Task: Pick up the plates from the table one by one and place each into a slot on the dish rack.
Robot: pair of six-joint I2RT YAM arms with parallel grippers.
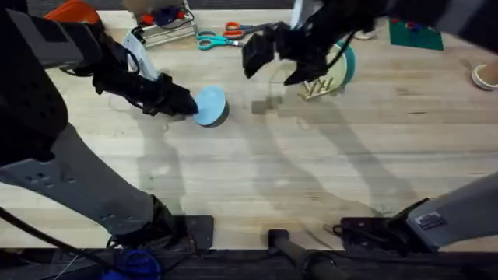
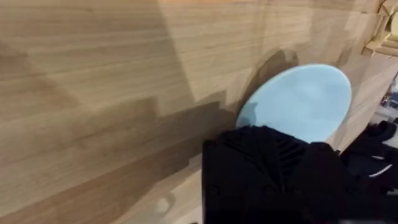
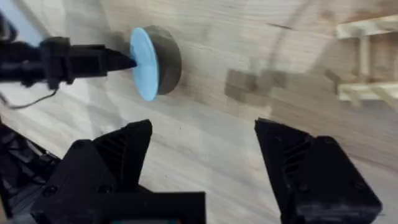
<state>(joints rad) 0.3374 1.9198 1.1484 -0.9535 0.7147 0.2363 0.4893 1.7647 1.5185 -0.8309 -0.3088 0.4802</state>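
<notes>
The plates are split between two places on the wooden surface [image 1: 311, 171], which spans the whole overhead frame. The dish rack [image 1: 320, 84] stands at upper centre-right of that frame, its dowels pale against a teal plate [image 1: 348, 64] that appears already seated upright in it; the dark right arm hides much of the rack, so which slot is taken cannot be told, nor whether the pale yellow plate is there.

The left arm reaches in from the left of the overhead frame, and the left gripper [image 1: 180, 104] meets the light blue plate [image 1: 210, 105] left of centre. In the right wrist view this plate [image 3: 144, 63] is tipped up on edge, with the left arm's fingers [image 3: 115, 61] touching its rim. They seem clenched on that rim, though the exact pinch is hidden in the left wrist view by the fingers' own black bulk.

The right gripper [image 3: 202, 158] hangs above the rack area, fingers spread wide and holding nothing.

Judged from this, the step in hand is the pick-up of the light blue plate. The next move calls for a firm hold on the rim, a lift clear of the surface, and a carry toward a free slot, plate kept upright.
</notes>
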